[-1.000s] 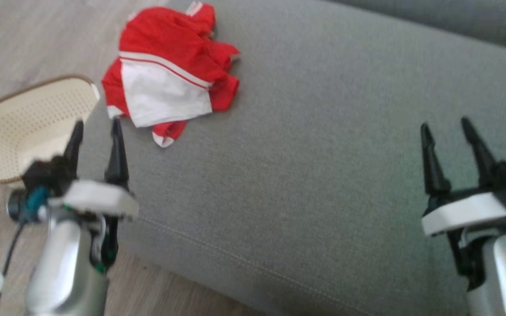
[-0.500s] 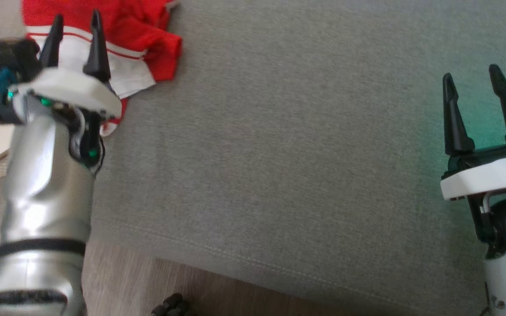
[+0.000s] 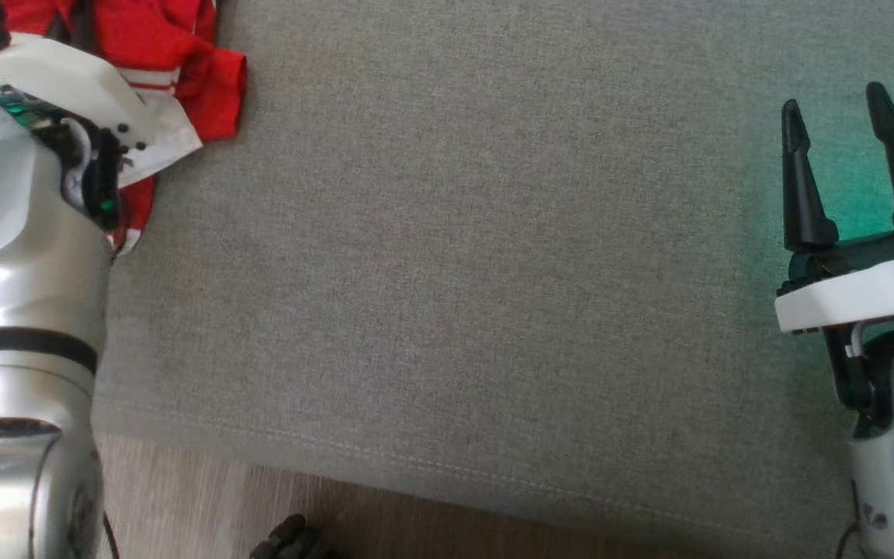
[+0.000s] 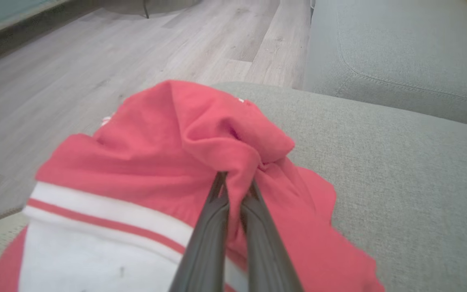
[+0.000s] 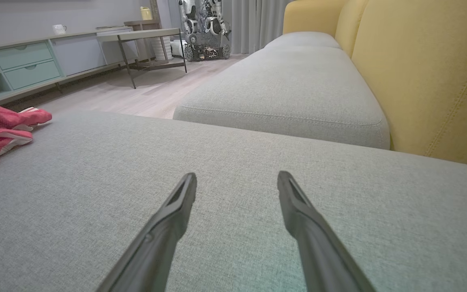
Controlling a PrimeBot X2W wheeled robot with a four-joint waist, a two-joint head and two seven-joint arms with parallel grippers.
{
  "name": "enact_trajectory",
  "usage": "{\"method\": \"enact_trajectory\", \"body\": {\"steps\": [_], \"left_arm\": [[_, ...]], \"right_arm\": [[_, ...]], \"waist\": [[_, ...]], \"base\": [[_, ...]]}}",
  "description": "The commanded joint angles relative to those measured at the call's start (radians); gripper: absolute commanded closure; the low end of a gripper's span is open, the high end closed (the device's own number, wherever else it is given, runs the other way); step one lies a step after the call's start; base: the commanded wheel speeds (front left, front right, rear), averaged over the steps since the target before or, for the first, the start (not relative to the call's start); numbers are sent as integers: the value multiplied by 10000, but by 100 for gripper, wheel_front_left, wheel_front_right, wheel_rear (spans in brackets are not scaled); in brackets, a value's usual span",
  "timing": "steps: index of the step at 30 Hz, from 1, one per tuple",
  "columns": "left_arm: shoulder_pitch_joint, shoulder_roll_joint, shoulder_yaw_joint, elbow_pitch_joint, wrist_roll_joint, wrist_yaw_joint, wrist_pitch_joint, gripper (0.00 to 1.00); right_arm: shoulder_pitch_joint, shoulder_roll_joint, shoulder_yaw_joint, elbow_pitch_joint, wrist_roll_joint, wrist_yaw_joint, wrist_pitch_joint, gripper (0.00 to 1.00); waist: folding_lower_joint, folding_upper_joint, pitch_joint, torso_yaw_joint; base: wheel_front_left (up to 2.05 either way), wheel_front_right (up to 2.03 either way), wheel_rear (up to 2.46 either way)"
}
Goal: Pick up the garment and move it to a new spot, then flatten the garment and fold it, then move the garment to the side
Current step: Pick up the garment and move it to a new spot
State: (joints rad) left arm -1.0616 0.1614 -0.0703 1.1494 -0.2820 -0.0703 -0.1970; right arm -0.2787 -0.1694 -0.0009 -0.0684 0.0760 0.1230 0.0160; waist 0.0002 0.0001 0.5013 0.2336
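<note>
Head view: red garment [image 3: 183,70] bunched at the top left corner of the grey sofa cushion [image 3: 455,272], partly covered by the silver left forearm [image 3: 20,256] and its white wrist plate, which lie across the cloth; the fingers themselves are only partly visible here. Right gripper [image 3: 835,101] at the right edge over bare cushion, fingers well apart, nothing between them, well away from the garment. Strip of wood floor [image 3: 183,497] along the bottom. Left wrist view: left gripper [image 4: 237,180] drawn nearly together on a raised fold of red fabric, the cloth pinched between the two dark fingers and humped up around their tips. Garment sits near the cushion's corner, its white panel [image 4: 95,251] with a red stripe at lower left, floor beyond it, a neighbouring cushion [image 4: 399,48] at upper right. Right wrist view: right gripper spread wide, both fingers low over plain grey fabric; contact with the cushion cannot be told. Garment shows as a crumpled red heap at the far left edge, well apart from these fingers. Yellow backrest [image 5: 428,73] on the right; across the floor, a sideboard [image 5: 22,61] with pale green drawers and a small table [image 5: 144,36].
</note>
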Motion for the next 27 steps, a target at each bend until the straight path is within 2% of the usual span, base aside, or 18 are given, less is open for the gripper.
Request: {"method": "enact_trajectory", "body": {"steps": [1, 5, 11, 20, 27], "left_arm": [[-350, 843, 73, -213, 209, 23, -380, 100], [-137, 1104, 154, -809, 257, 69, -625, 100], [1219, 1358, 456, -3663, 499, 145, -644, 100], [5240, 1192, 727, -7776, 659, 553, -634, 100], [8127, 1018, 538, -10666, 679, 930, 320, 100]], "right_arm": [[-79, 139, 226, -203, -28, 77, -170, 0], [45, 266, 160, -10, -18, 77, -362, 0], [373, 438, 4, 215, -9, 77, -598, 0], [1052, 779, 12, 528, 122, 77, -964, 0], [1585, 994, 32, 384, 205, 77, -1004, 0]], "waist": [[-2, -1, -145, -31], [-2, -1, -598, -57], [-2, -1, -1508, -38], [-2, -1, -3065, -612], [-2, -1, -3720, -1226]], "base": [[0, 0, 0], [0, 0, 0], [0, 0, 0], [0, 0, 0], [0, 0, 0]]}}
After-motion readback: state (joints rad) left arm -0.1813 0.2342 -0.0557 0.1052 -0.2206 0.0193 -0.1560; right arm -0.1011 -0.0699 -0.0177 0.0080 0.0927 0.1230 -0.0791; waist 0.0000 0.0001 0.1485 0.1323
